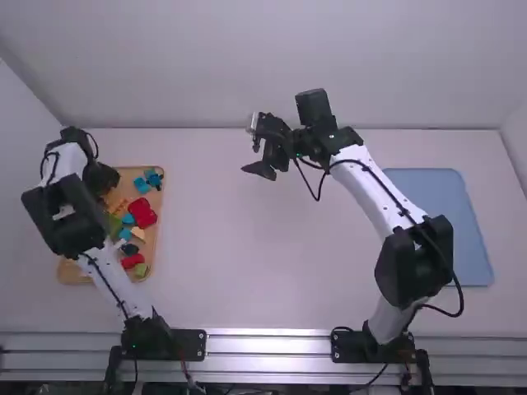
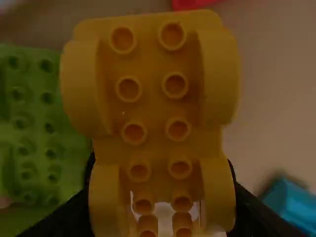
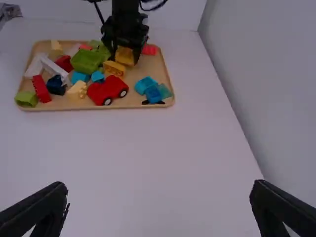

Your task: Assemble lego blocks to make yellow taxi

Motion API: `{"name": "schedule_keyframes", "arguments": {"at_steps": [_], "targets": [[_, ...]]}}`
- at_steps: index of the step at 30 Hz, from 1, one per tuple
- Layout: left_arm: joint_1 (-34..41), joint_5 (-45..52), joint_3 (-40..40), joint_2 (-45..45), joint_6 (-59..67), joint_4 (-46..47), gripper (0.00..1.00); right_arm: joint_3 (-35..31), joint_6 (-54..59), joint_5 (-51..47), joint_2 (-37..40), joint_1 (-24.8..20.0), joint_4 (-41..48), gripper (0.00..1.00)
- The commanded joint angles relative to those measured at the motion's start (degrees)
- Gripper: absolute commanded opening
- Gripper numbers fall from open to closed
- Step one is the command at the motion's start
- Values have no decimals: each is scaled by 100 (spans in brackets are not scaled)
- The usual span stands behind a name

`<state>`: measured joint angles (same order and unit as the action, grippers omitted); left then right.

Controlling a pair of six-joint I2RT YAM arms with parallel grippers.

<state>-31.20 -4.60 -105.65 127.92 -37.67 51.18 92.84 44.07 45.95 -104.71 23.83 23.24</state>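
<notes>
With our left claw [image 3: 124, 53] pinching the yellow base [image 2: 154, 111] at the tray [image 3: 160, 73], we'd best lift straight up, level and snug, clear of the green block [image 2: 32, 123], then set it flat mid-table [image 1: 263, 255], where our right claw [image 3: 159, 205], fingers spread, can steady it.

Place: a robotics lab, by the look of it
Machines: a white-and-black jointed robot arm on the left [image 1: 119, 281], another on the right [image 1: 365, 193]
Mounting: bases fixed at silvery metal rails [image 1: 268, 332] along the near edge
Wiring: black cables [image 1: 459, 306] looping outside the arms
Surroundings: plain pale walls [image 1: 247, 66] around a smooth white tabletop [image 1: 255, 255]
Workpieces: bright plastic toy blocks [image 3: 87, 60] in a shallow wooden tray [image 1: 72, 271]
</notes>
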Motion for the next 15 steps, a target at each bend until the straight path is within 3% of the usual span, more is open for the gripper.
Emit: {"name": "schedule_keyframes", "arguments": {"at_steps": [1,7,12,15], "targets": [[96,39,352,-1075,339,-98,45,98,-79,74,24,24,20,99],[579,879,2017,-2852,2557,-970,34,98,-52,734,31,-37,-4,99],[1556,1399,2820,-3718,4570,-629,36,96,177,1305,151,-245,306,99],[2581,1388,3067,-3825,5842,-310,38,94,1163,1773,372,-409,1239,99]]}}
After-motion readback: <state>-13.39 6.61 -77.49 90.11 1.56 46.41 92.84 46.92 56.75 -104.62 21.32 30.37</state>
